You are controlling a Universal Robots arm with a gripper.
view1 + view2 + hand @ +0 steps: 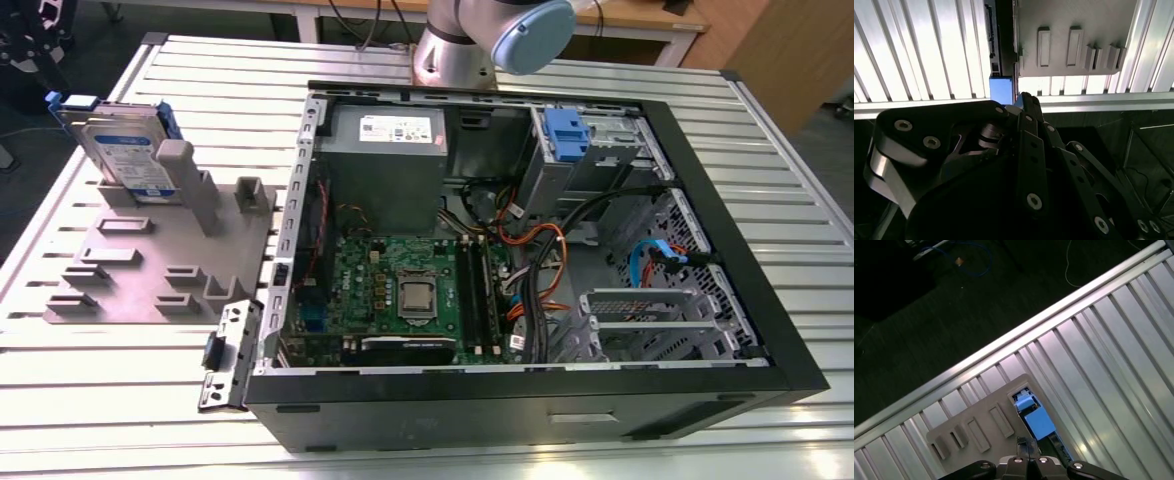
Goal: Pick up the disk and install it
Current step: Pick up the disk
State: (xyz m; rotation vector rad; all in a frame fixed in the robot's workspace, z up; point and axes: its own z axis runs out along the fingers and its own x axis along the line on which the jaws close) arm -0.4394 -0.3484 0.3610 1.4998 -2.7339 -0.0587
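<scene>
Disk standing on edge in the rack; gripper hanging over it, empty.

The disk (118,150) is sitting upright at the rack's (134,270) far outer corner, thin edge up. Its long axis is running along the rack's far side. In the first wrist view the gripper (1025,442) is hovering above the rack, just beside the disk's blue end, fingers drawn together on nothing. Outboard of the rack, the bare slatted table (80,400) is giving open room. Inboard, a rack post (187,185) is crowding the disk's face, and the open computer case (534,395) is lying along the rack's inner side.
</scene>
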